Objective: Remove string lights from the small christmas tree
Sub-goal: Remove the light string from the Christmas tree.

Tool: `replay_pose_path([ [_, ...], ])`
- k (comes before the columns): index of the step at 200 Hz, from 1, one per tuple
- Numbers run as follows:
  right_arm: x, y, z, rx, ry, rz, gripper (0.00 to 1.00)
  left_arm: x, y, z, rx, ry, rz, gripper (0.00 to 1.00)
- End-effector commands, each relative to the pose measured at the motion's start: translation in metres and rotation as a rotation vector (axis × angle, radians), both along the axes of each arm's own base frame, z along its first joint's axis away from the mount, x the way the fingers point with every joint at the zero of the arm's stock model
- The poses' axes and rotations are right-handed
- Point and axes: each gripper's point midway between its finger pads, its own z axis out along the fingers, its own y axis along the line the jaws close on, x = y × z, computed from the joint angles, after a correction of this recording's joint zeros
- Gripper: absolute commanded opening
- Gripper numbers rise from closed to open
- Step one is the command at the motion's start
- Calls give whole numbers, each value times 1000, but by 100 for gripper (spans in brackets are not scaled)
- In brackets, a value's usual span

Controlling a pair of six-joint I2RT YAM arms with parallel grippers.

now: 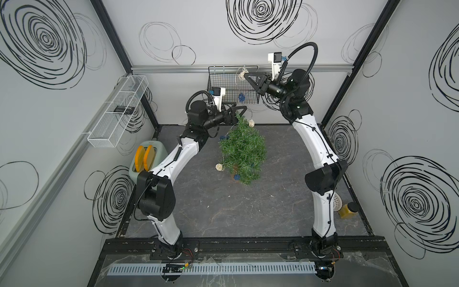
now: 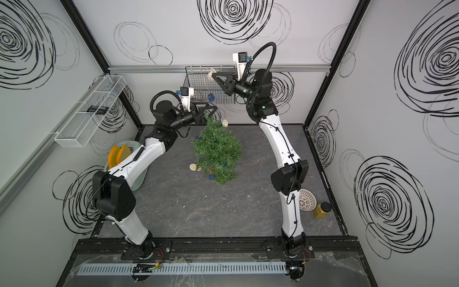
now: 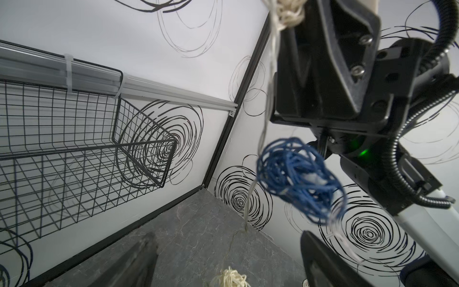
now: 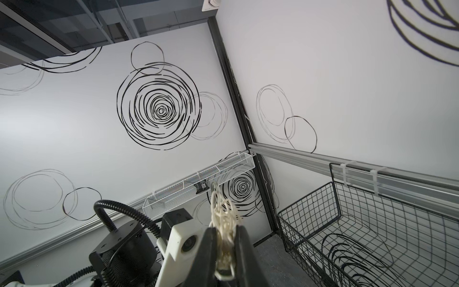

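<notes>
In both top views the right gripper (image 1: 246, 75) is pinching a cream ball (image 1: 240, 74) of the string lights (image 1: 241, 97) high beside the black wire basket (image 1: 215, 83). The wire is trailing down to the small christmas tree (image 1: 244, 151), where more balls are sitting among the branches. The left gripper (image 1: 241, 113) is hovering at the treetop.

In the left wrist view its jaws are standing wide apart, gripping nothing (a blue ball (image 3: 300, 176) is dangling just ahead).

In the right wrist view the jaws are squeezing that cream ball.

To do this step well, the left should be steadying the treetop while the right is lifting slowly, so that loops are slipping off rather than dragging the tree.

A small dark item (image 4: 201, 186) in the white mesh shelf (image 4: 171, 196) may be carrying a label, but it is too small to read.
</notes>
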Motion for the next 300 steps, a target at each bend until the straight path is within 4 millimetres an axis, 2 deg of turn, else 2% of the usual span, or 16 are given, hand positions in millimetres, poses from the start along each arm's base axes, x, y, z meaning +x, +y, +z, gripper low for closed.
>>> replay_pose_path([
  [1, -16, 4, 18, 27, -53, 38, 16, -1, -3, 10, -13, -57, -27, 86],
  [72, -23, 11, 15, 8, -50, 60, 15, 5, -1, 17, -91, -47, -43, 72],
  [77, -24, 12, 14, 6, -49, 63, 15, 3, 0, 24, -104, -74, -44, 71],
  [103, -24, 11, 12, 3, -46, 56, 15, 7, 3, 28, -110, -74, -35, 53],
  [122, -24, 8, 11, 2, -45, 49, 15, 10, 7, 30, -117, -77, -29, 46],
  [151, -22, 7, 7, -7, -26, 48, 16, 10, 8, 34, -140, -79, -39, 28],
  [176, -20, 4, 2, -13, 0, 33, 24, 11, 8, 37, -149, -79, -38, 10],
  [184, -18, 1, 0, -14, 13, 21, 30, 12, 9, 38, -153, -79, -33, 5],
  [187, -18, 0, -1, -14, 18, 17, 33, 13, 9, 37, -154, -77, -34, 0],
  [209, -11, -13, -8, -8, 73, -19, 61, 14, 11, 41, -178, -73, -41, 0],
  [224, -9, -25, -13, 9, 107, -32, 70, 13, 10, 45, -201, -72, -62, 0],
  [259, -18, -57, -21, 56, 125, -91, 80, 10, 12, 57, -243, -85, -74, 0],
  [300, -39, -82, -32, 75, 131, -134, 82, 15, 23, 71, -287, -92, -54, 0],
])
